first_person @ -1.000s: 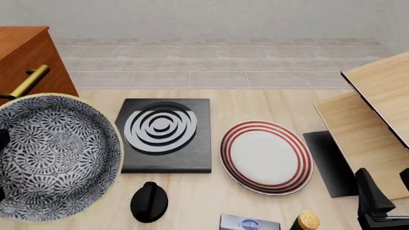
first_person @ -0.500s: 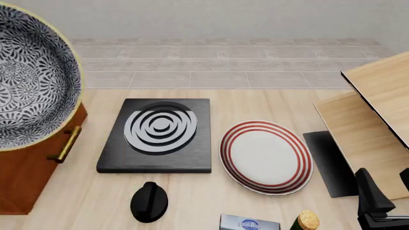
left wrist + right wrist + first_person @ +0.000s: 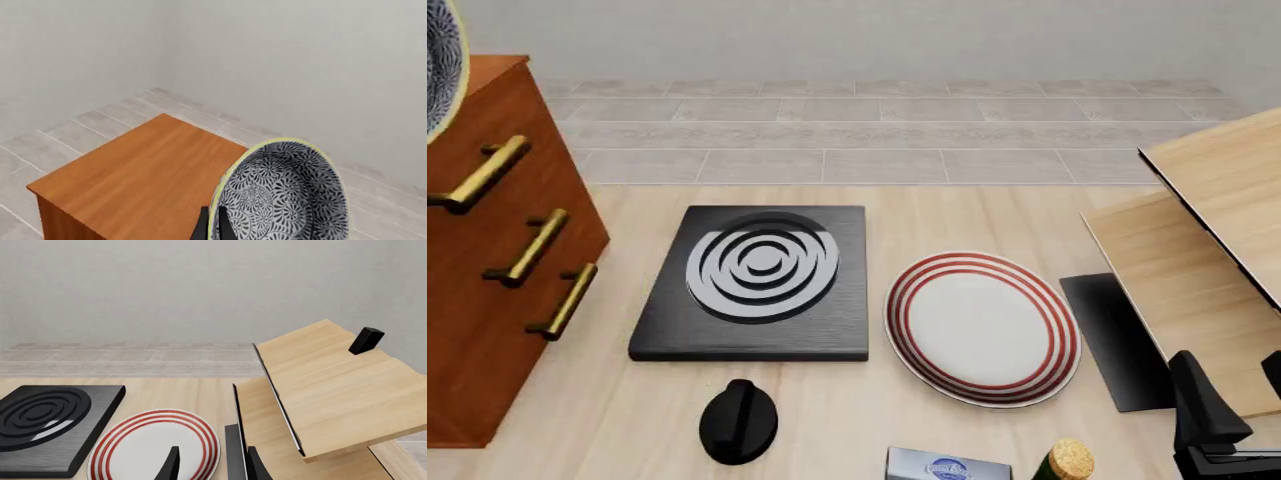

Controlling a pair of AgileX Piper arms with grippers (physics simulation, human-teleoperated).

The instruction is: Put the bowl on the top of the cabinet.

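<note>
Your left jaws (image 3: 212, 227) pinch one bowl (image 3: 283, 195) above one cabinet (image 3: 143, 175) with three handles (image 3: 527, 247); your right jaws (image 3: 212, 467) are open, holding nothing.

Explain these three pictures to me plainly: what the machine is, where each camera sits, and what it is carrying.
These are simulator renders of two robot arms at a table. The front view looks down from above; each wrist view rides behind one arm's tool. The left tool pinches the rim of the patterned bowl, tilted on edge above the cabinet top. The right tool hangs open near the red-ringed plate. Also on the table: a black burner slab, a black knob and pale wooden boards.
</note>
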